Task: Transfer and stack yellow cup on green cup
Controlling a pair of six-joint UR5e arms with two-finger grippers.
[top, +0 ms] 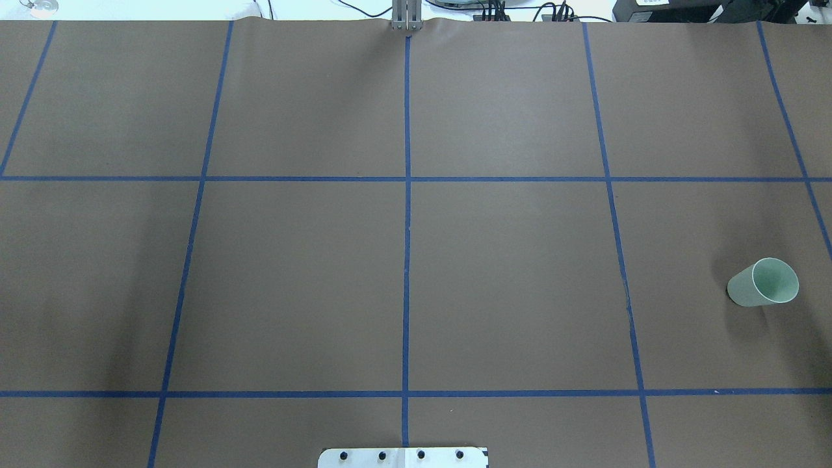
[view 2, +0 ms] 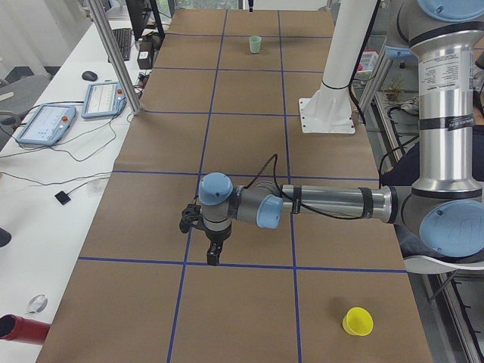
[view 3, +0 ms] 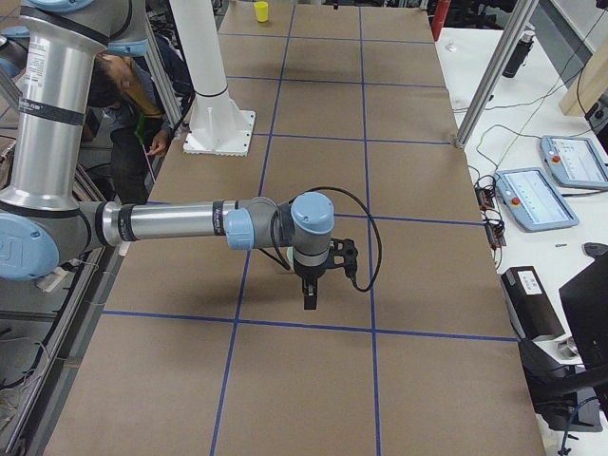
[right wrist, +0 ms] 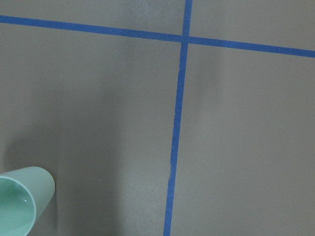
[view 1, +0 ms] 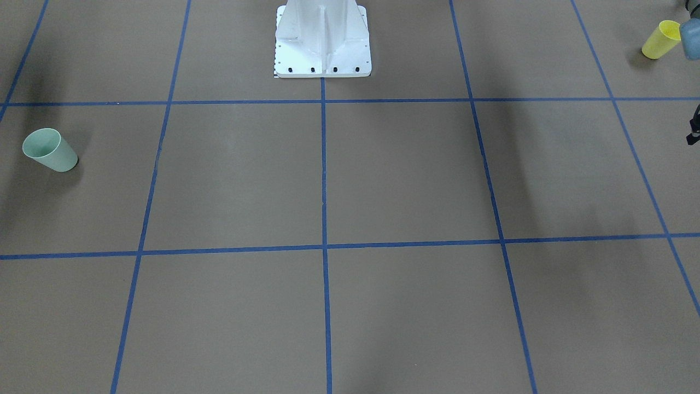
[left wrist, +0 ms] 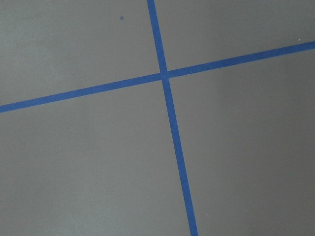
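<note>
The yellow cup [view 1: 660, 39] stands upright at the table's end on my left side, near the robot's edge; it also shows in the exterior left view [view 2: 357, 321] and far off in the exterior right view [view 3: 260, 11]. The green cup [top: 764, 283] stands upright, alone, at the table's end on my right side, and shows in the front view [view 1: 49, 149] and the right wrist view [right wrist: 19, 206]. My left gripper [view 2: 215, 254] hangs over a tape crossing, well away from the yellow cup. My right gripper [view 3: 309, 296] hangs over the table near the green cup's end. I cannot tell whether either is open or shut.
The white robot pedestal [view 1: 322, 41] stands at the table's middle on the robot's side. Blue tape lines [top: 407, 214] split the brown table into squares. Tablets [view 2: 45, 121] and cables lie on the side bench. A red object [view 2: 19, 330] lies by the table's left end.
</note>
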